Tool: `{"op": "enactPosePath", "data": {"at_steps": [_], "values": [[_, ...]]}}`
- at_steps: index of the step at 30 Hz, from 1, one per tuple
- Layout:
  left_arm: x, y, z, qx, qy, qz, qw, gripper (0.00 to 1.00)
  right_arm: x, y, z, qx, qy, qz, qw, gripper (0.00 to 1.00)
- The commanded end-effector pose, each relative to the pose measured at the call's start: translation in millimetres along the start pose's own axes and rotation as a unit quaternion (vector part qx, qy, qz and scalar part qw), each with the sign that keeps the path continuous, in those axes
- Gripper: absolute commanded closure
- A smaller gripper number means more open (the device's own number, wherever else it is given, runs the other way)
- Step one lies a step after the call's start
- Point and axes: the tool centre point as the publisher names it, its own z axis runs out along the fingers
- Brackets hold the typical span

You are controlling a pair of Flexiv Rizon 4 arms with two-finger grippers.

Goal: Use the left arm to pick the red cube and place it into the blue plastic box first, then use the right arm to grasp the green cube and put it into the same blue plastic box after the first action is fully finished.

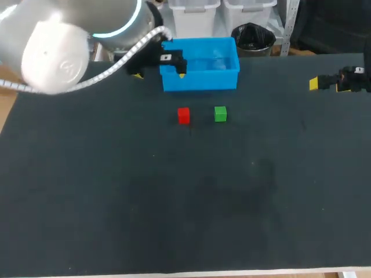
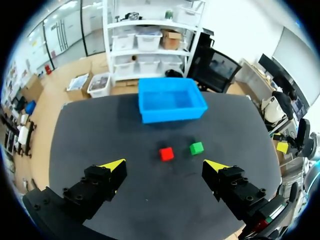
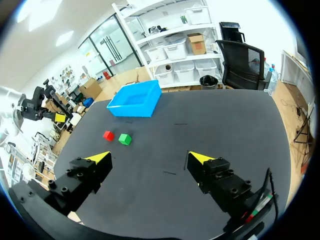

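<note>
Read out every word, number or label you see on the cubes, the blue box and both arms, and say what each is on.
No text is readable.
Left white tag, above the left arm's jaws: too small to read.
Right white tag, above the right arm's jaws: too small to read.
Red cube, green cube, blue plastic box: no print shows.

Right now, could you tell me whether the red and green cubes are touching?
Apart. The head view shows bare table between the red cube and the green cube.
</note>
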Motion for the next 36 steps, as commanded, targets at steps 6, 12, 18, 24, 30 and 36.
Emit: {"op": "enactPosePath", "data": {"at_steps": [6,12,18,24,30,36], "values": [[-31.7,-19.9,10,-0.101,0.073,-0.038,0.991,0.0,0,0,0,0.001,0.0,0.0,1.0,0.0],[-40.4,-22.2,16,-0.122,0.09,-0.06,0.987,0.0,0,0,0,0.001,0.0,0.0,1.0,0.0],[-39.5,-25.4,20,-0.12,0.101,-0.057,0.986,0.0,0,0,0,0.001,0.0,0.0,1.0,0.0],[-39.5,-25.4,20,-0.12,0.101,-0.057,0.986,0.0,0,0,0,0.001,0.0,0.0,1.0,0.0],[-39.5,-25.4,20,-0.12,0.101,-0.057,0.986,0.0,0,0,0,0.001,0.0,0.0,1.0,0.0],[-39.5,-25.4,20,-0.12,0.101,-0.057,0.986,0.0,0,0,0,0.001,0.0,0.0,1.0,0.0]]}}
